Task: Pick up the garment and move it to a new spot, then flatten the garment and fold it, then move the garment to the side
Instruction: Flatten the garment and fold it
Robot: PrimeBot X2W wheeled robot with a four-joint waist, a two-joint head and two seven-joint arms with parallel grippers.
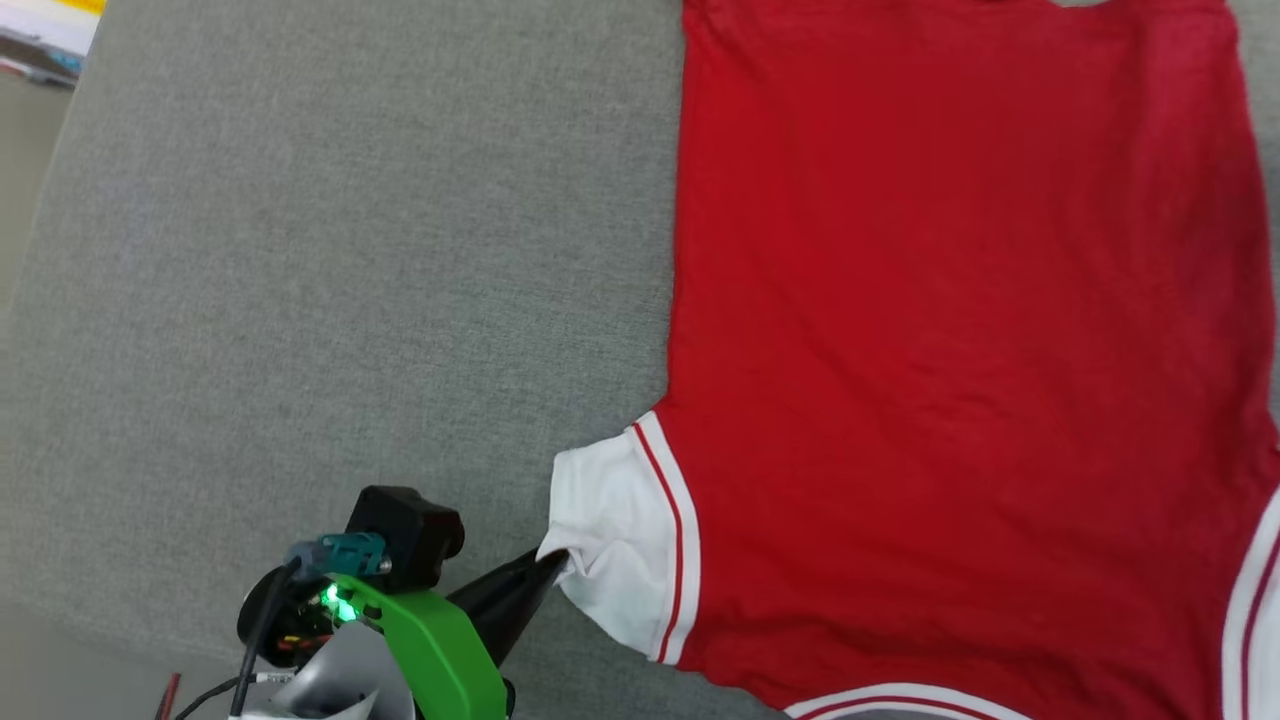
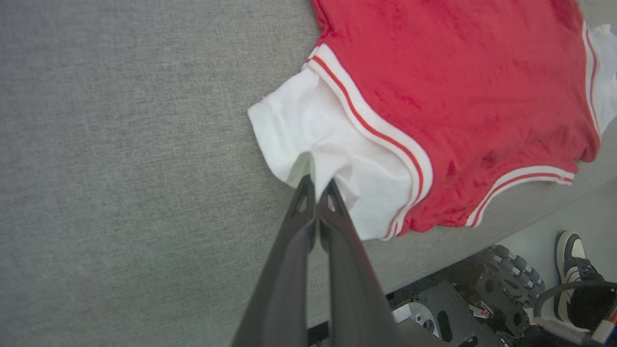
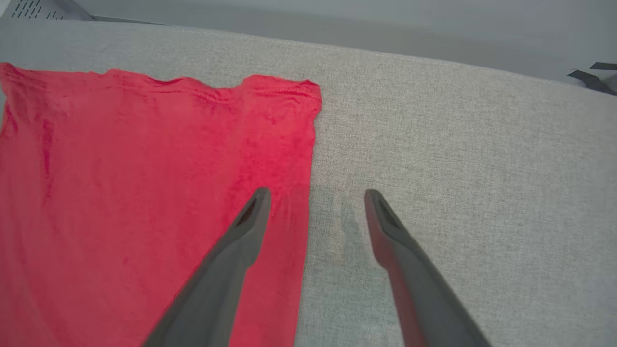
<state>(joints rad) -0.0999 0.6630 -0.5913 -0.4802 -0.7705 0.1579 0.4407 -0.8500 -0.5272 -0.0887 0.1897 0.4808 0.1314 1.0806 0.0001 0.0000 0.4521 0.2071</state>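
Note:
The garment (image 1: 960, 330) lies spread flat on the grey cushion, plain red side up, collar toward the near edge and hem at the far side. Its white left sleeve (image 1: 615, 540) sticks out at the lower middle of the head view. My left gripper (image 1: 558, 562) is shut on the sleeve's outer edge, and the left wrist view shows the sleeve (image 2: 318, 130) bunched at the gripper (image 2: 317, 182). In the right wrist view my right gripper (image 3: 315, 195) hangs open over the garment (image 3: 144, 193), one finger above the red cloth and the other above bare cushion, holding nothing.
The grey cushion (image 1: 330, 280) stretches wide to the left of the garment. Its near edge drops to the floor, where the robot's base (image 2: 462, 303) and a person's shoe (image 2: 571, 258) show. Papers (image 1: 50, 35) lie beyond the far left corner.

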